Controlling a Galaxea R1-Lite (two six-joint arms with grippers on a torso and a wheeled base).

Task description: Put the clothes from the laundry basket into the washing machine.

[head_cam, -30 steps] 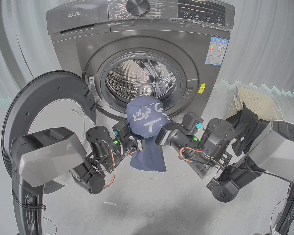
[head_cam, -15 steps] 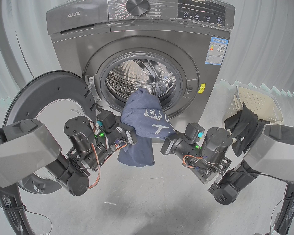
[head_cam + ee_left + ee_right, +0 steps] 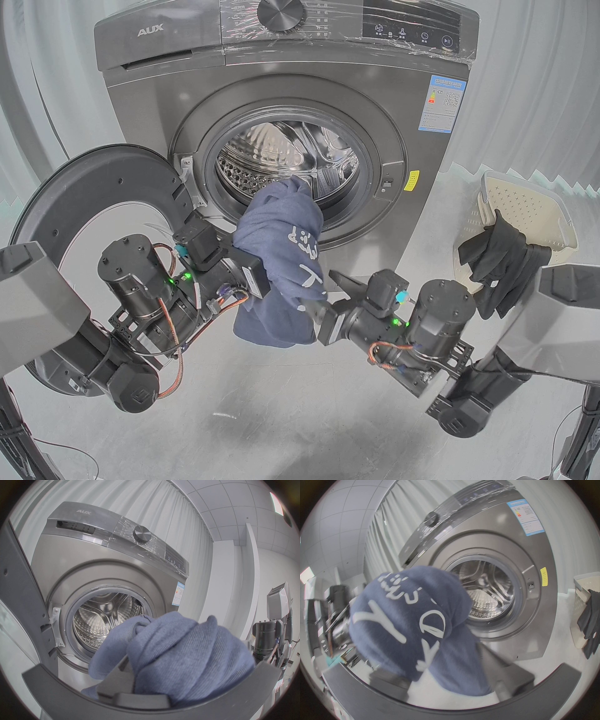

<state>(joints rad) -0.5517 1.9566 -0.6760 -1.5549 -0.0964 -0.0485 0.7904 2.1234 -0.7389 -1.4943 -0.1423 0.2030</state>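
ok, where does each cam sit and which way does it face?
Head: on the robot's head, looking forward and down at the washer, garment and basket; both arms show.
Left wrist: on that wrist, facing the drum over the garment held in the left gripper.
Right wrist: on that wrist, facing the washer front and garment; the open right gripper shows.
Shared: all three see garment and drum.

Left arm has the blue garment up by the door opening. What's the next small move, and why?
Probably draw the left gripper back a little and down, still outside the washing machine drum. The blue garment hangs from it just outside the opening, its top at the rim and its tail below the sill. The right gripper is open beside it.
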